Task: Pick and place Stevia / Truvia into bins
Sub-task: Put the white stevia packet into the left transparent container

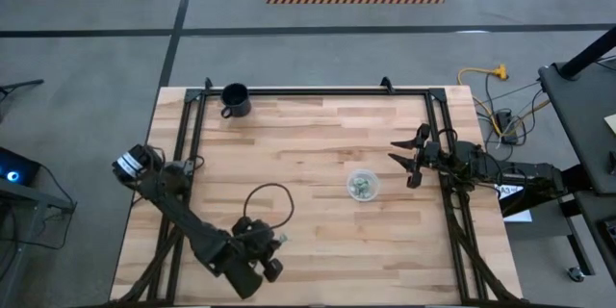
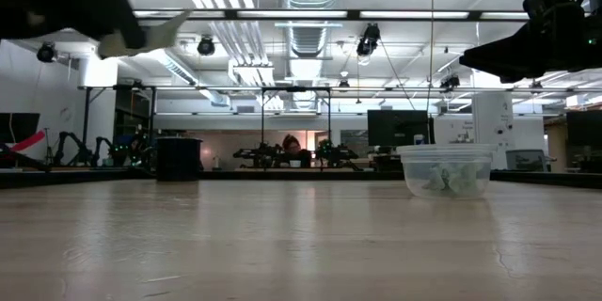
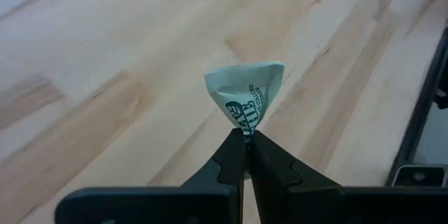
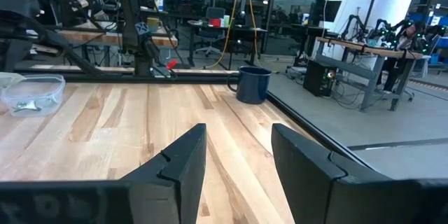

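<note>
The table (image 1: pixel 318 135) is mostly bare; the round bin (image 1: pixel 363 187), right of centre, already holds packets. Lower left, the left gripper (image 3: pixel 247 137) pinches a Stevia packet (image 3: pixel 246 94) aloft, presumably bin-bound. Right gripper (image 4: pixel 238 155) waits, spread apart, at right

Pale green pkt (image 3: pixel 246 94) w/ dark print (crumpled), black mug (image 1: pixel 235 100), clear bowl (image 1: pixel 363 186).
</note>
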Controlling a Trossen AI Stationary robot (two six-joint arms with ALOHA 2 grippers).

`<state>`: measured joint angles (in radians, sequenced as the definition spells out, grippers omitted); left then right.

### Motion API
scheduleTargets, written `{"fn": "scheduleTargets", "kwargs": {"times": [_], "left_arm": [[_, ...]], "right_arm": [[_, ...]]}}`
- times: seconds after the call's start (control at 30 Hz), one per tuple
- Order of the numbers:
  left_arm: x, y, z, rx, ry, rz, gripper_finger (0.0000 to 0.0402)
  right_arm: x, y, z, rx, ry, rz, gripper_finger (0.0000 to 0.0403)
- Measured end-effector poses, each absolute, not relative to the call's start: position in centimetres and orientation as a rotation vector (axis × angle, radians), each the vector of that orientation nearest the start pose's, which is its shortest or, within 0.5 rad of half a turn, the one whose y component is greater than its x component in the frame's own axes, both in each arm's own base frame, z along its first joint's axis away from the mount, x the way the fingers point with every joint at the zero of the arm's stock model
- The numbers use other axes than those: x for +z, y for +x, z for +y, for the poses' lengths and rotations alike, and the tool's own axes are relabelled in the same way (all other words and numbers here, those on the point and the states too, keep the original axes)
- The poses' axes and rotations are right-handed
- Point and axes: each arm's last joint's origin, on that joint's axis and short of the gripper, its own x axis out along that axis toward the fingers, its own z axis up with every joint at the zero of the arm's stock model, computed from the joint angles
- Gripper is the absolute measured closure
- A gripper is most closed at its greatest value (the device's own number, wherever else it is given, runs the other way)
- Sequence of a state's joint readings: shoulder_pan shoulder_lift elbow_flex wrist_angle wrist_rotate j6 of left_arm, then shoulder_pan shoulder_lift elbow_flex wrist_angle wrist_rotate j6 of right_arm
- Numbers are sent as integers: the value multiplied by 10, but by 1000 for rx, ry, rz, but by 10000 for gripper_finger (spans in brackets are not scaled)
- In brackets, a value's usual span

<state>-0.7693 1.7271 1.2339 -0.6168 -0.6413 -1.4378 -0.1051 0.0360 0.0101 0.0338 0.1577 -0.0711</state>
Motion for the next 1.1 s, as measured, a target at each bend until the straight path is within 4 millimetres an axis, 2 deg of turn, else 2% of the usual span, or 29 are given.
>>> {"fn": "scheduleTargets", "kwargs": {"times": [0.3, 0.57, 0.7, 0.97, 1.1], "left_arm": [[218, 237, -233, 559, -690, 791, 401], [219, 227, -242, 554, -743, 833, 401], [216, 220, -247, 535, -769, 943, 401], [218, 198, -247, 683, -808, 1201, 401], [217, 194, -251, 673, -835, 1276, 401]], "right_arm": [[167, 98, -15, -263, -71, 1, 250], [167, 98, -15, -263, -71, 1, 250], [167, 98, -15, -263, -71, 1, 250], [167, 98, -15, -263, -71, 1, 250], [167, 98, -15, -263, -71, 1, 250]]}}
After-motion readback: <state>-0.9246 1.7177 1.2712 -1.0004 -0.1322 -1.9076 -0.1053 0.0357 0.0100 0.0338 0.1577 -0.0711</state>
